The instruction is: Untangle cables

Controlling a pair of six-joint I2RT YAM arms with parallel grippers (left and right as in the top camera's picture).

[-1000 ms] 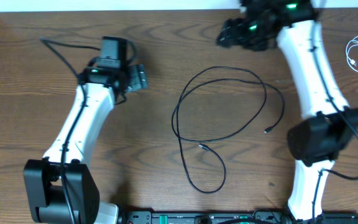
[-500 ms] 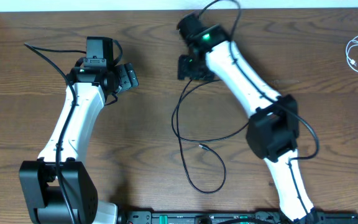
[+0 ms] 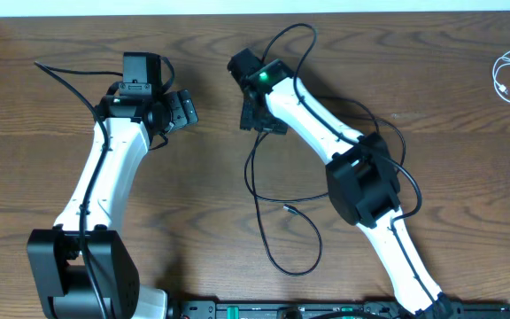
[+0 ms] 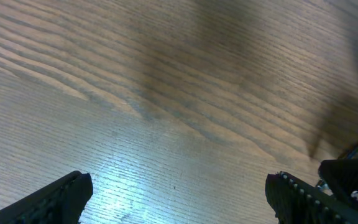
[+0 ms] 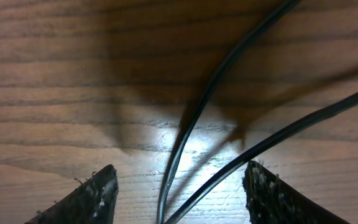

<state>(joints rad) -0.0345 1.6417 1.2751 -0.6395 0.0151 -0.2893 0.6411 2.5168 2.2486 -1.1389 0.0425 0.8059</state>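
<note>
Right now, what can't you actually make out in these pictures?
- Overhead: the black cable is partly hidden under the right arm.
- Overhead: the white cable is cut off by the right edge.
- Overhead: the plug end is too small to identify.
- Right wrist: two black strands leave the frame; whether they are one cable is unclear.
</note>
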